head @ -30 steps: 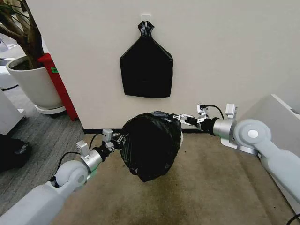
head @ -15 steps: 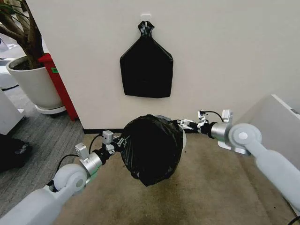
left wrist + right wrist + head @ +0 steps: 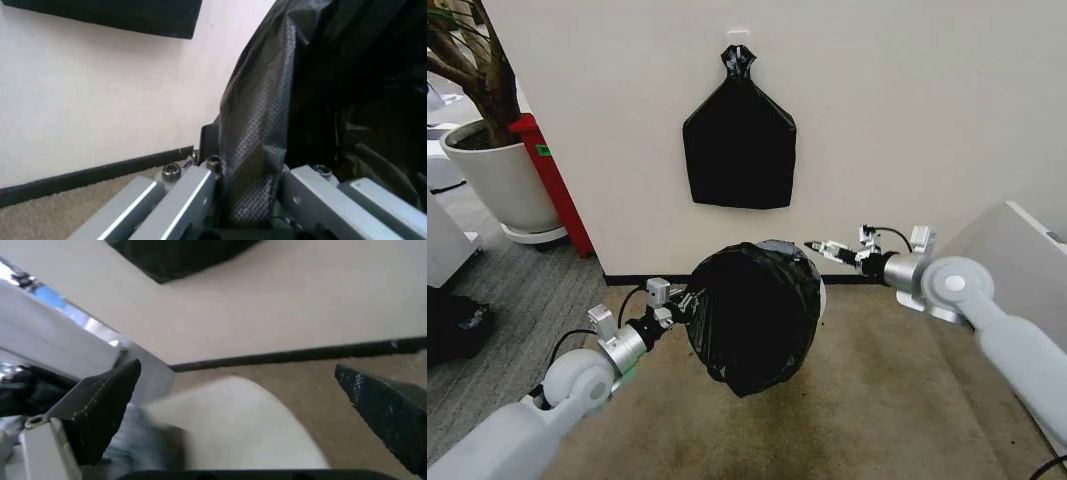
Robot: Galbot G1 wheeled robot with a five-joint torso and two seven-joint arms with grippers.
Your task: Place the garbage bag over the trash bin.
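At frame centre the bag (image 3: 752,320) covers the bin (image 3: 818,296), left gripper (image 3: 685,299) pinching its plastic, right gripper (image 3: 813,246) spread empty.

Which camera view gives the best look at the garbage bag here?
The head view: the garbage bag shows whole, draped over the trash bin, with the left gripper at its edge. The left wrist view shows a pinched fold close up; the right wrist view shows little of it.

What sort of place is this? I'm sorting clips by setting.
Probably an office or lobby corner: a plain cream wall with a dark baseboard, short carpet underfoot, and a large white plant pot holding a tree trunk beside a red panel.
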